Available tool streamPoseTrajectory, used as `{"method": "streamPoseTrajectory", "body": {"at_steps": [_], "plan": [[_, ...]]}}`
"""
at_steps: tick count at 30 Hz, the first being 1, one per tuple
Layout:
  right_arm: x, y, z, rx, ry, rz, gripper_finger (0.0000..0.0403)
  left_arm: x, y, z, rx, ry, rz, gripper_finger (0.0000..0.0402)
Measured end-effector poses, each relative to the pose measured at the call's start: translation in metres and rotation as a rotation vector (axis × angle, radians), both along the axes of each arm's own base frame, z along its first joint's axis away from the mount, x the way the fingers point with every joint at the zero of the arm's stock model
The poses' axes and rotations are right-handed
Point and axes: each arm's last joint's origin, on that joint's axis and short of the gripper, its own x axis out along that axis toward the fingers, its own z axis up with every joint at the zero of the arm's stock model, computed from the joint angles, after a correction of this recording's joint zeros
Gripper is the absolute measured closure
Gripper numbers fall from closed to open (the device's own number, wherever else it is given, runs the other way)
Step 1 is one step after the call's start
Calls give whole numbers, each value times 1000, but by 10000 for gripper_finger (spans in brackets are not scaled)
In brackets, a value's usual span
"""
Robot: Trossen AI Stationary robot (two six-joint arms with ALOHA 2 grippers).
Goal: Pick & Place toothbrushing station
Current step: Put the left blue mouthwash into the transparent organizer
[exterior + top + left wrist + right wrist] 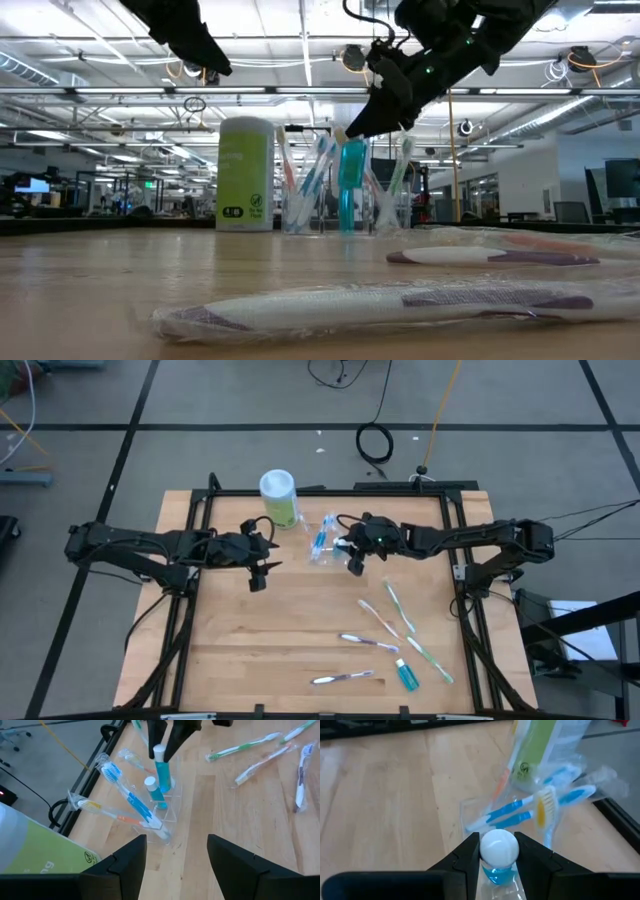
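A clear plastic holder [322,546] stands at the table's far middle with several blue toothbrushes [131,800] leaning out of it and one blue white-capped tube [151,789] upright in it. My right gripper [352,558] is shut on a second blue tube [351,185] over the holder. My left gripper [262,570] hangs open and empty above the table, left of the holder. A third blue tube [406,675] and several wrapped toothbrushes [368,642] lie flat on the table's near right. My right gripper pinches the tube's white cap [498,846] between its two fingers. The fingers come from above, slanting down from the table's right. The tube hangs upright below them, its lower end down among the holder's contents [165,784]; whether it rests there I cannot tell.
A green canister with a white lid [279,495] stands just left of and behind the holder. Green and purple toothbrushes [400,608] are scattered over the near right of the table. Black frame rails [200,520] run along the table's edges.
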Motion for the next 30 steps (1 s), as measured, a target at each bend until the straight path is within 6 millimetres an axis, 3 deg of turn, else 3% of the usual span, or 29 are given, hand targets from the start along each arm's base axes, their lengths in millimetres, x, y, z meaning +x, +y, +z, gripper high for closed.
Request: {"method": "streamPoseTrajectory", "body": {"at_steps": [13,23,30], "plan": [[-4,0,-8,13,38,-5,301,0,0,0,4,-2,-3,185],[-19,2,-38,25,-5,-20,301,1,0,1,3,-13,-3,185],[-25,4,-47,-8,-44,-5,301,1,0,2,-1,-22,0,185]]}}
